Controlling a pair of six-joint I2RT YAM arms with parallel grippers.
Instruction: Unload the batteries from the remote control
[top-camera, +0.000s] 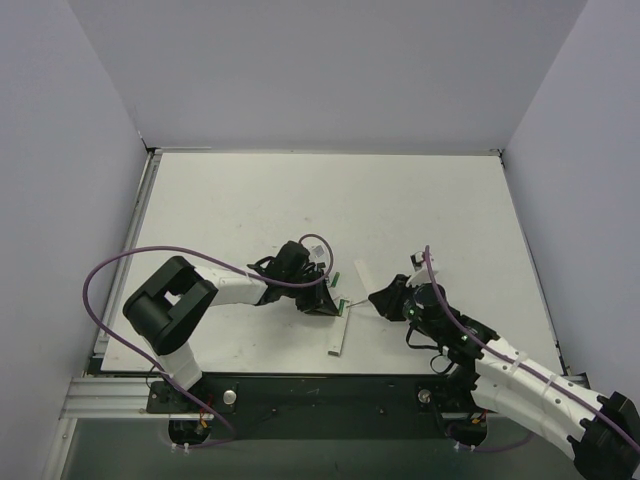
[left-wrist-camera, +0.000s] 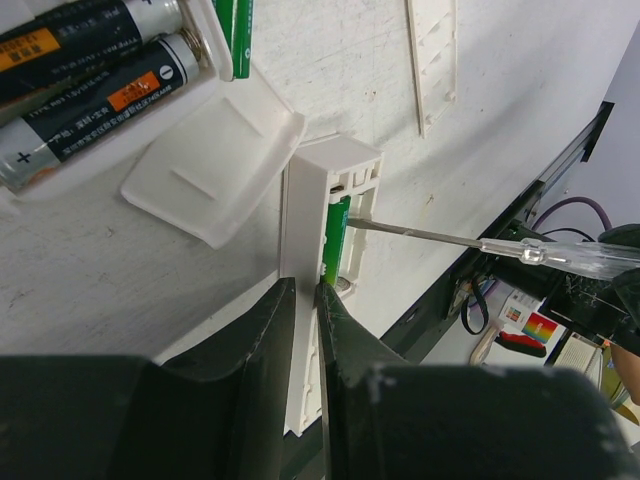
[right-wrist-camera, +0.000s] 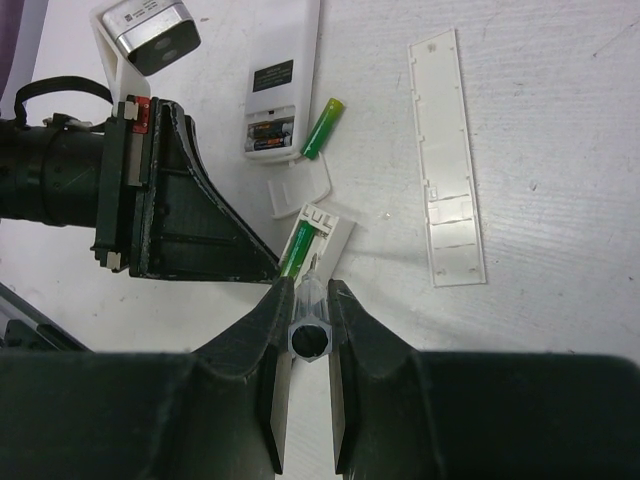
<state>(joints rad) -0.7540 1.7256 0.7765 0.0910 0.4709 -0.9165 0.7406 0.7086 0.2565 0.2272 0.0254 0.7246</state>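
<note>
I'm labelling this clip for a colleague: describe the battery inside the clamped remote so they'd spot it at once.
Find the left gripper, shut on a narrow white remote near the table's front edge. In that remote's open end lies a green battery, the screwdriver tip beside it. The other green battery lies loose on the table; the dark ones sit in another remote.

Setting: robotics lab test cell. White table (top-camera: 400, 200), boxed by plain white walls (top-camera: 330, 70) left, far and right. Aluminium rail (top-camera: 100, 400) at near left corner. Left arm (top-camera: 170, 305) and right arm (top-camera: 540, 390) mounted at near edge. Purple cables (top-camera: 100, 275) looped loose. Small circuit boards (left-wrist-camera: 530, 325) beyond the table edge.
</note>
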